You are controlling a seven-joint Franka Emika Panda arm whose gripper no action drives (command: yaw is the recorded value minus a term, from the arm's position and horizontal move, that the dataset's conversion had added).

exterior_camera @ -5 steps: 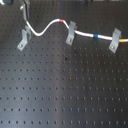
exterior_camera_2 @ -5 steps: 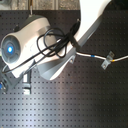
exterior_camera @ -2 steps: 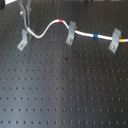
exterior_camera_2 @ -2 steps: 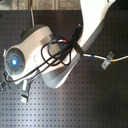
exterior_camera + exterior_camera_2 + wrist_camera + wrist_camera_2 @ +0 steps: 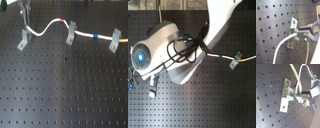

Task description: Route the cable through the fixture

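Note:
The white cable (image 5: 50, 25) runs from the right fixture (image 5: 115, 40), past its blue band (image 5: 96, 36), through the middle fixture (image 5: 71, 33), and over a hump with the red band (image 5: 62, 20) to the left fixture (image 5: 23, 39). My gripper (image 5: 24, 25) comes down from the top left and is shut on the cable at its green band just above the left fixture. In the first wrist view the tips (image 5: 296, 32) pinch the cable (image 5: 281, 47) right against the fixture (image 5: 293, 32). The second wrist view shows the same grip (image 5: 296, 94) beside the fixture (image 5: 287, 95).
Everything stands on a black perforated board (image 5: 65, 90). In the second exterior view my white arm (image 5: 183, 55) with its looped black hoses hides the gripper and most of the cable. Only one fixture (image 5: 233, 60) shows at the second exterior view's right.
My gripper has shifted slightly sideways by the left fixture with the cable in it. In the second exterior view the arm has shifted only slightly.

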